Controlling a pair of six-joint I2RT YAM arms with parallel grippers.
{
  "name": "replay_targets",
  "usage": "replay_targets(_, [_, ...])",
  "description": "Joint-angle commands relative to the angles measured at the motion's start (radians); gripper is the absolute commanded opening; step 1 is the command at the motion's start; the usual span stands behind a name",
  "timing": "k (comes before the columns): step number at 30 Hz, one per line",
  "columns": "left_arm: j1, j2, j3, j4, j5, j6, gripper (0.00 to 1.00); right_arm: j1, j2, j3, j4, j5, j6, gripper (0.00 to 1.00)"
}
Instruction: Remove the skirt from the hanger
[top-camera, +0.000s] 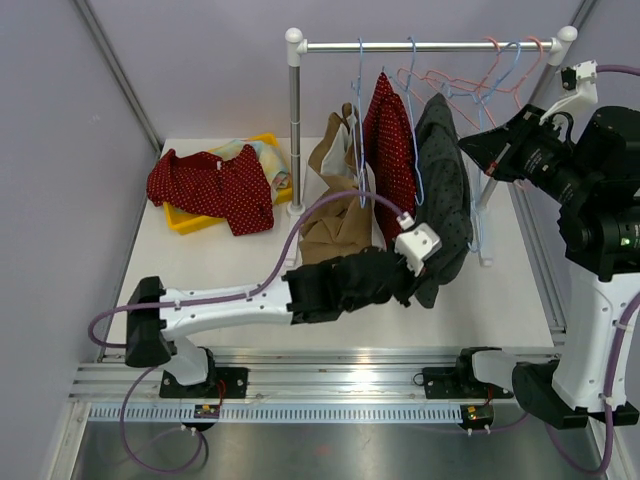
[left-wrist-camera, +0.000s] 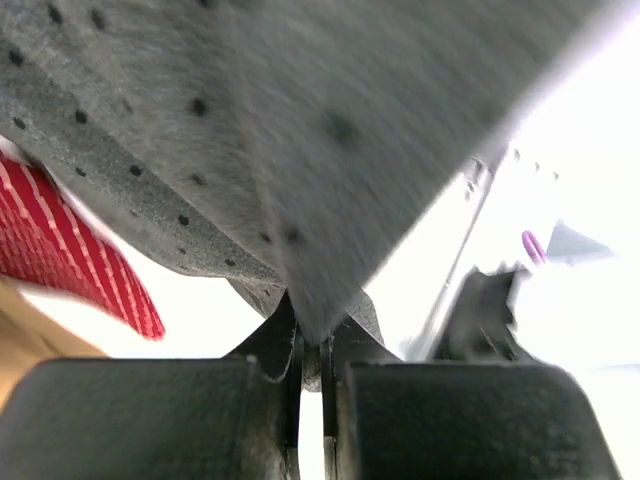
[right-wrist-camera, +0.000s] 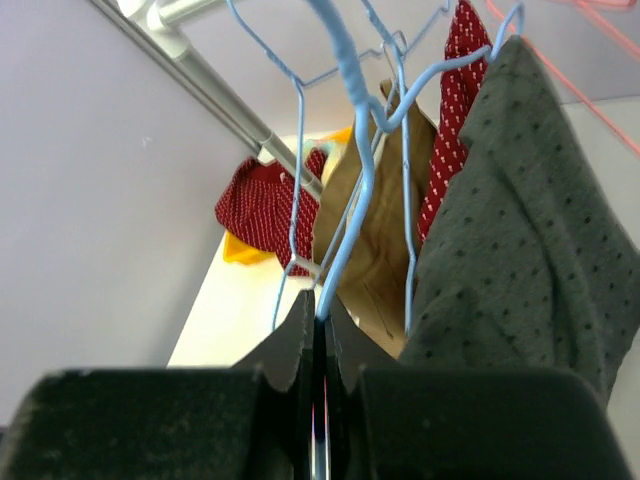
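A dark grey dotted skirt (top-camera: 445, 170) hangs on a light blue wire hanger (top-camera: 413, 75) on the rack rail (top-camera: 430, 45). My left gripper (top-camera: 410, 285) is shut on the skirt's lower hem. In the left wrist view, the grey cloth (left-wrist-camera: 300, 120) runs down into the closed gripper (left-wrist-camera: 312, 345). My right gripper (top-camera: 468, 147) is beside the skirt's top right. In the right wrist view it (right-wrist-camera: 320, 312) is shut on the blue hanger wire (right-wrist-camera: 355, 150), with the grey skirt (right-wrist-camera: 520, 200) draped to its right.
A red dotted garment (top-camera: 390, 150) and a tan one (top-camera: 335, 195) hang left of the grey skirt. Empty pink hangers (top-camera: 470, 80) hang at the right. Another red dotted garment (top-camera: 215, 185) lies over a yellow tray (top-camera: 190, 222) at the back left. The rack post (top-camera: 294, 120) stands nearby.
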Motion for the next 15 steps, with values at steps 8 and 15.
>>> replay_targets(8, [-0.429, -0.125, -0.425, -0.081, -0.273, -0.443, 0.00, 0.001, 0.104, 0.153, 0.105, 0.054, -0.044, 0.00])
replay_targets(15, [-0.552, -0.056, -0.303, -0.403, -0.433, -0.603, 0.00, 0.001, 0.157, 0.222, 0.082, 0.077, -0.057, 0.00])
